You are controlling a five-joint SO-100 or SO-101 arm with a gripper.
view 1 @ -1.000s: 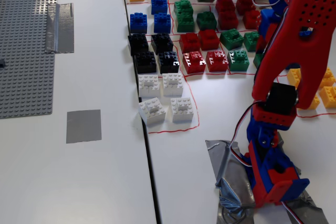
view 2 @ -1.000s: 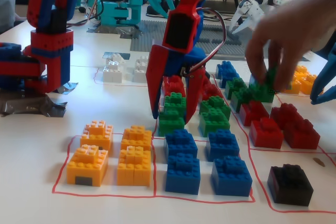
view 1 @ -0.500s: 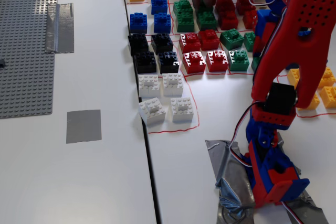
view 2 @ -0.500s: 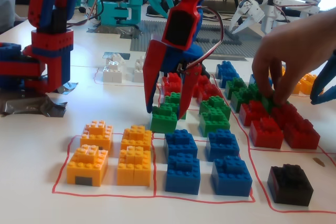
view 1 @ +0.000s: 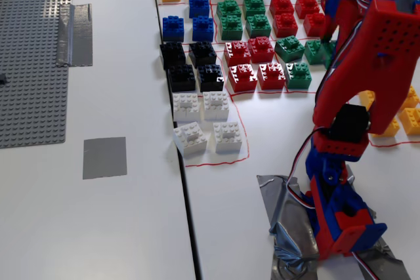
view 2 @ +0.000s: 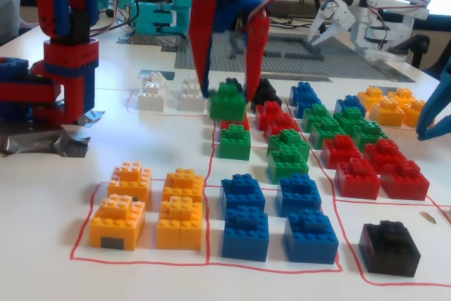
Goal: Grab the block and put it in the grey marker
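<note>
Red gripper fingers [view 2: 227,100] clamp a small green studded toy brick [view 2: 227,101], now lifted clear above the rows of bricks it sat among half a second ago. A person's hand has left. Across the table lies the flat grey tape patch [view 1: 104,157]. No readable writing.

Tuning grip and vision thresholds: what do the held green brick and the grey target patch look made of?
Green block: looks like glossy hard moulded plastic, with crisp studs and light sheen. Grey marker: probably matte tape, flat and dull, straight cut edges, no glare. Gripper is clamped on the block.
</note>
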